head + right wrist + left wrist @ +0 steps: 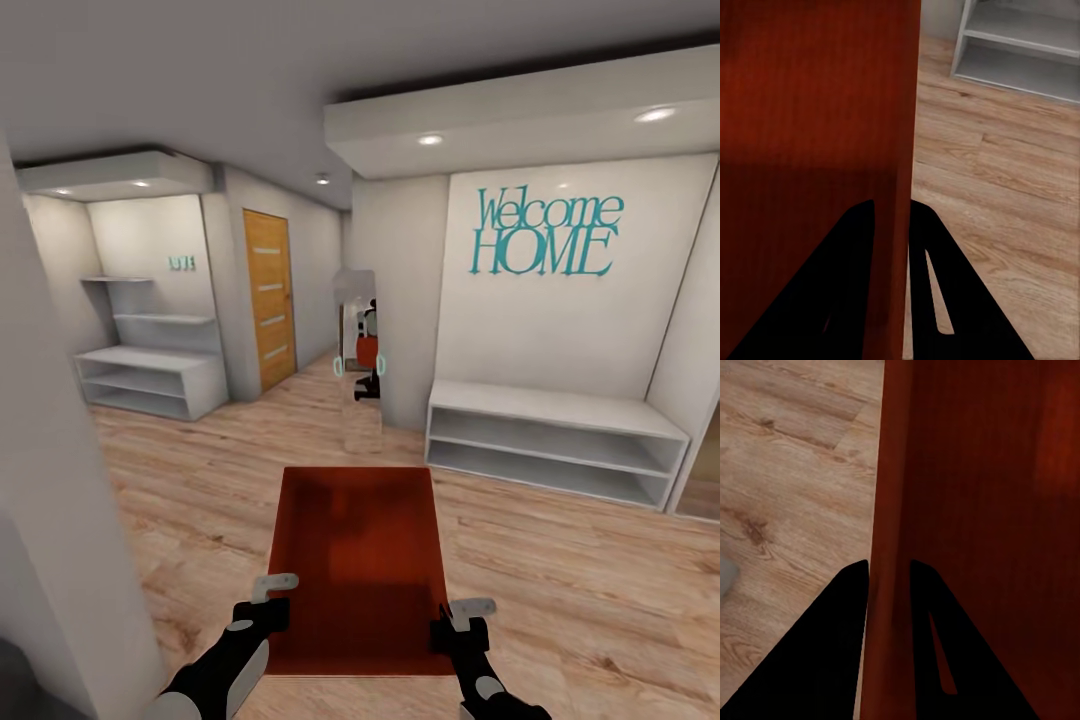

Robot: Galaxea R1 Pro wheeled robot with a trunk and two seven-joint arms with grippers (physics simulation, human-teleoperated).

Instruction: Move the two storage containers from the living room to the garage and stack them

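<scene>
One red-orange storage container [360, 560] rides above the wood plank floor [580, 590] in a hallway, left hand [268, 600] and right hand [462, 620] each clamped on a side wall, the garage seemingly not yet reached.

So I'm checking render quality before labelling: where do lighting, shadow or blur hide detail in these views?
Head view: recessed ceiling spotlights glare white; the red-orange open-top storage container darkens toward its near end. Left wrist view: the fingers are flat black silhouettes pinching the container's wall. Right wrist view: the same, with the white shelf unit looking soft.
</scene>
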